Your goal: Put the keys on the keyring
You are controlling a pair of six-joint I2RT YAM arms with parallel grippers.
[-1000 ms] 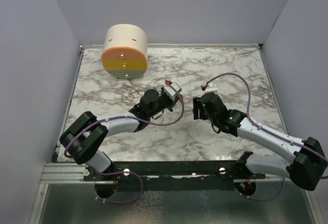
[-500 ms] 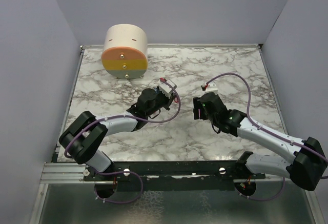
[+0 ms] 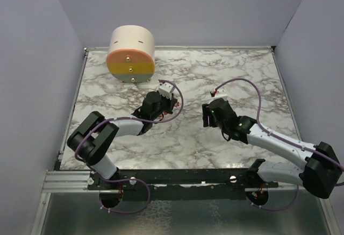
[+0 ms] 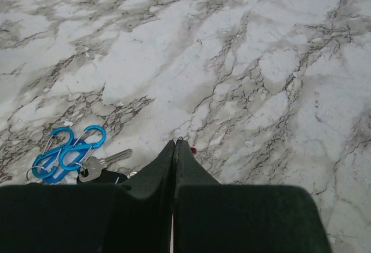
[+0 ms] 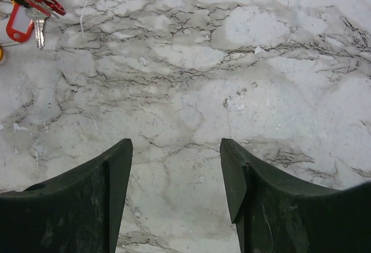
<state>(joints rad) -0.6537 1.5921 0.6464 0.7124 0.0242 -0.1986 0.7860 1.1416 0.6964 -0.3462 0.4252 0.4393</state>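
Shut tight low over the white-and-grey marble tabletop [image 3: 231,68], with nothing visibly pinched: the left gripper [image 4: 175,144], tips beside a red speck too small to identify. Just to the left of those tips in the left wrist view, lying flat: a bunch of blue figure-eight metal clips [image 4: 68,150], with a small silver key [image 4: 104,161] touching them and a dark piece half hidden under the finger. Standing partly open and empty: the right gripper [image 5: 175,146], well apart from a red clip and red oblong tag [image 5: 26,7] on a second silver key at the far left corner of its view. No separate keyring clearly made out in any view. Likely next, as a judgement: open the left jaws, swing left over the blue bunch, and pinch one clip by its edge rather than pressing the thin metal into the stone. Bring the right jaws in narrower for the red set. Off at the table's far left corner, clear of both arms: a big cream-and-orange cylinder [image 3: 130,55]. Worth watching: looping purple cables [image 3: 252,92] near both wrists.
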